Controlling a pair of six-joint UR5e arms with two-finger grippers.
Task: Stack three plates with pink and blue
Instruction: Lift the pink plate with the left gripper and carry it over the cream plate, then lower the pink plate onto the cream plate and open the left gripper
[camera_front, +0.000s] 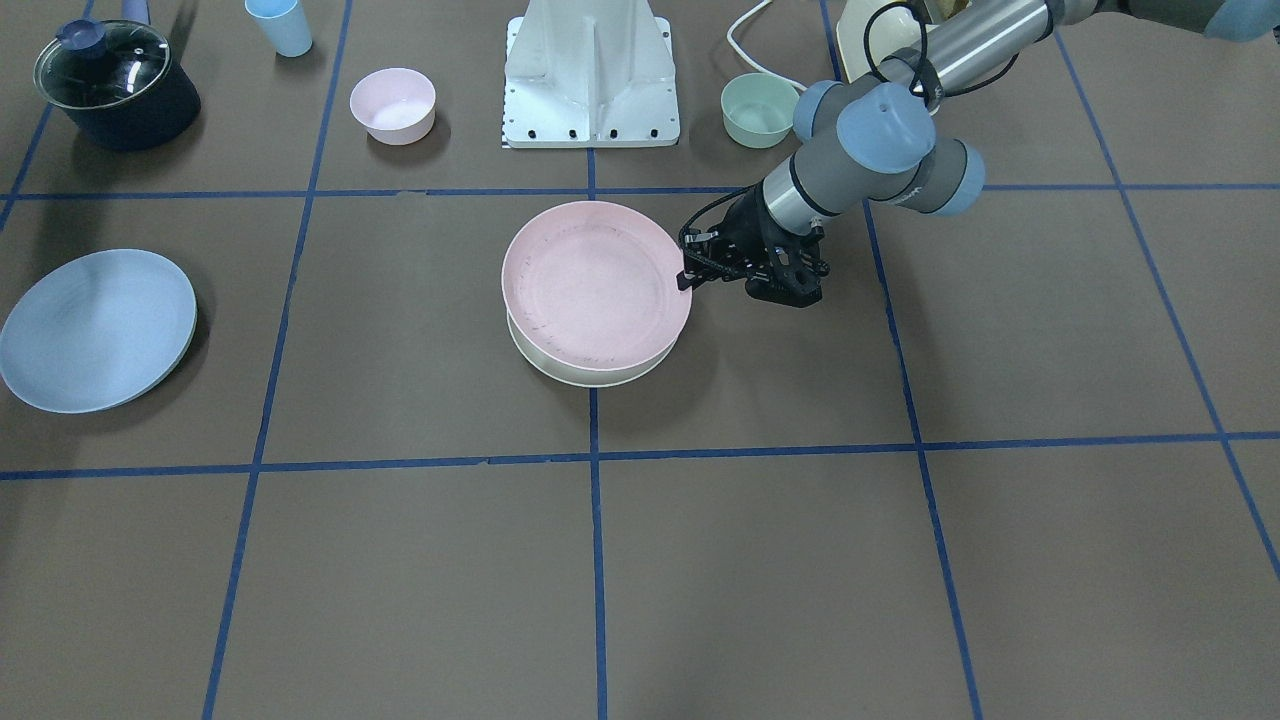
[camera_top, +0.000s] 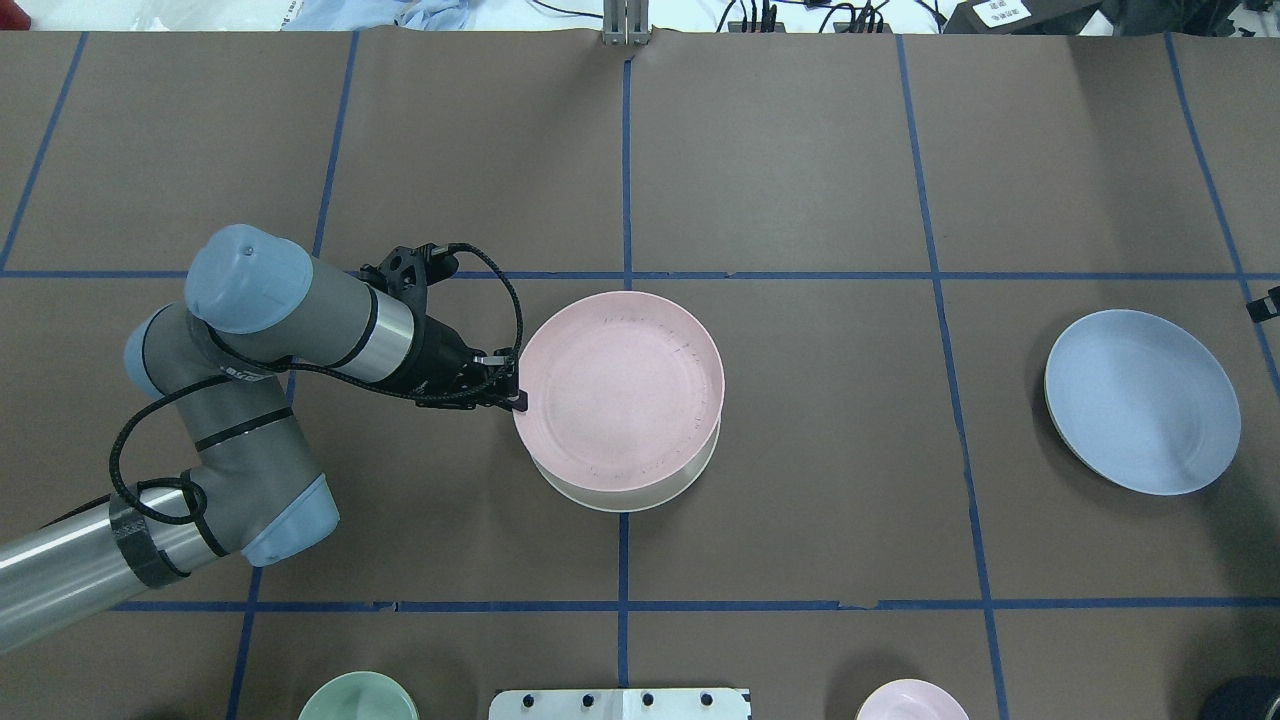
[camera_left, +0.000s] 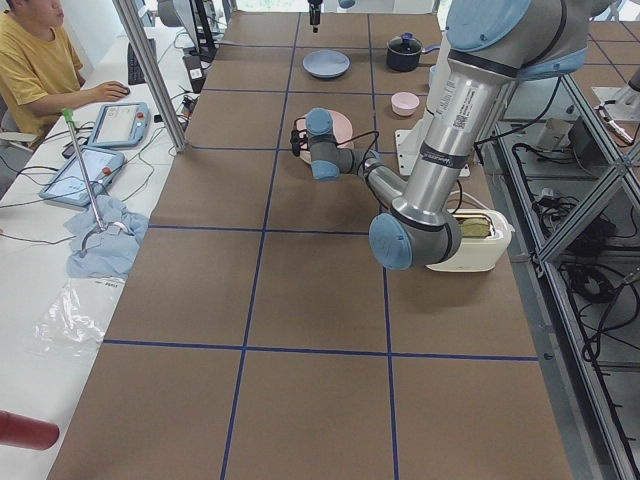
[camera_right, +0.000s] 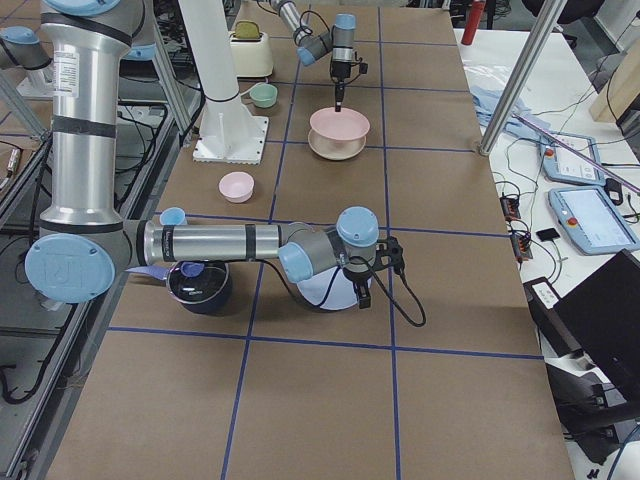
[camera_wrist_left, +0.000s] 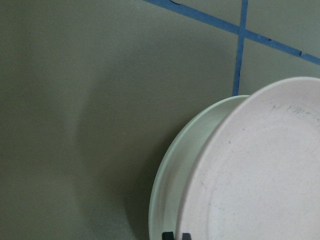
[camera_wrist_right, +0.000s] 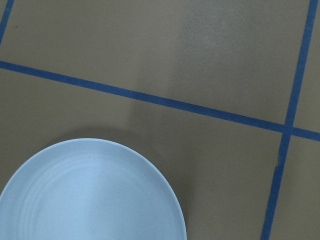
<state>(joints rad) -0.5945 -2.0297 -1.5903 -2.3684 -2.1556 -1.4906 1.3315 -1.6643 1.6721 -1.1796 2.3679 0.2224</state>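
The left tool (camera_front: 686, 278) is pinching the rim of the pink plate (camera_front: 595, 290) on the edge that faces the robot's left. In the left wrist view the two fingertips (camera_wrist_left: 175, 235) sit at that rim. The pink plate is near the middle of the desk (camera_front: 760, 560), open side up and directly over the white plate (camera_front: 590, 372). The white plate shows only as a crescent below it in both the front and overhead views. Whether the two plates touch cannot be told. Both are round, so neither has a long axis. The pink plate looks close to level, and any slight tilt cannot be judged.

The blue plate (camera_front: 95, 330) lies by itself well away toward the robot's right end of the desk, flat and open side up. The right tool (camera_right: 362, 297) hangs over the blue plate's edge in the right-side view. Whether it is spread or pressed together cannot be told. The right wrist view shows the blue plate low in the frame and no fingers.
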